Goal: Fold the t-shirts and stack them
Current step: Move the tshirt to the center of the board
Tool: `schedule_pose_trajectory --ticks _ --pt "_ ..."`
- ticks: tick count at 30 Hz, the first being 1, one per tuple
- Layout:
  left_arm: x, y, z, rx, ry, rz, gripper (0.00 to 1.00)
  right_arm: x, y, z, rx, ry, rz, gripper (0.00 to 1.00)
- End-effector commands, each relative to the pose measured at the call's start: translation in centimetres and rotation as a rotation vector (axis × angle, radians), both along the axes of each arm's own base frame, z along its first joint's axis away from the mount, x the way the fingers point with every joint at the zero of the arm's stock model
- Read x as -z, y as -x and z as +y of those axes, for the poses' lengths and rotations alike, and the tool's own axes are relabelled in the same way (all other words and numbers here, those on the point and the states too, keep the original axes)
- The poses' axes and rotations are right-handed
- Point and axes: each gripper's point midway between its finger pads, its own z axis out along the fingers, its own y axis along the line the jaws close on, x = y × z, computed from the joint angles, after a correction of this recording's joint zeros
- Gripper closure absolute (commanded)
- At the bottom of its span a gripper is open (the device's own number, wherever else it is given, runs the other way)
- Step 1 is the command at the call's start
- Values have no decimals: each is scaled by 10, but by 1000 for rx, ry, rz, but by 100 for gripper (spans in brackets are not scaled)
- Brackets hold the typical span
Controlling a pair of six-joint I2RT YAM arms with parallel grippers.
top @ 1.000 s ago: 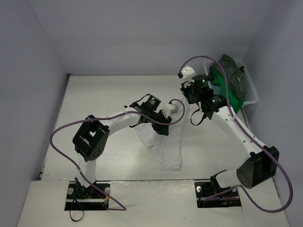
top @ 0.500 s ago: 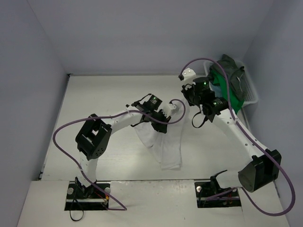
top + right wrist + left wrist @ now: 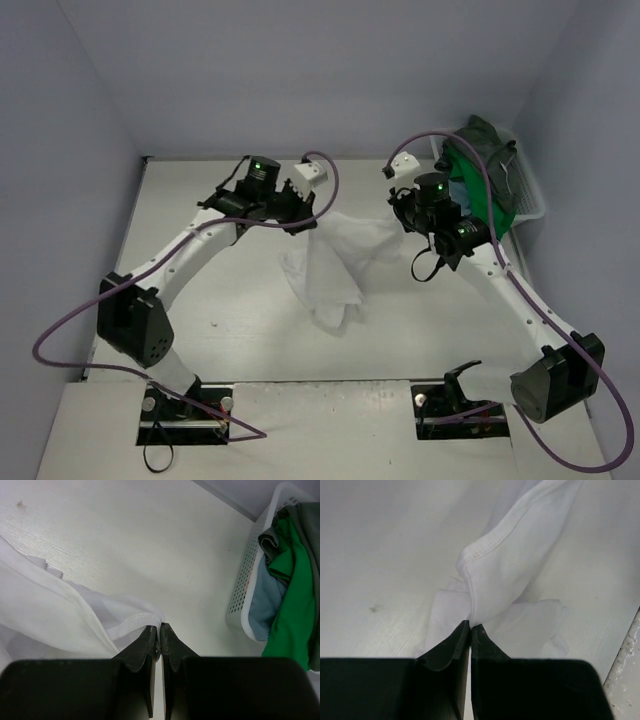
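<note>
Left claw (image 3: 470,625) has clamped the white t-shirt (image 3: 335,265) and pulled it leftward.

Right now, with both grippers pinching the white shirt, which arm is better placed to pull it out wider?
Probably left: the left gripper, shut on the white shirt, has bare table beyond it, while the right gripper, also gripping it, works close to the basket.

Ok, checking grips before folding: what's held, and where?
The left gripper and right gripper each pinch the white t-shirt by a hemmed edge.
</note>
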Motion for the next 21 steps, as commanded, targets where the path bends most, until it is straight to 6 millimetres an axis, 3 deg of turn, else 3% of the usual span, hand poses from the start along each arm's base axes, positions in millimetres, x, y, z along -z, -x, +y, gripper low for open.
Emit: schedule_pose_trajectory --ticks 1,6,10,15,21 --pt "-59 10 17 -2 101 -97 100 -35 -3 -4 24 -49 -106 100" --pt "-98 22 40 -18 146 -158 100 -53 5 -4 -1 -60 -133 100" --pt "-144 36 51 2 198 -229 100 -73 15 -2 -46 -68 -168 100" --pt "-202 67 67 27 252 -331 100 -122 40 -1 -122 -110 -292 100" --pt "-256 105 90 40 295 -479 100 -191 70 -20 -86 -177 -492 100"
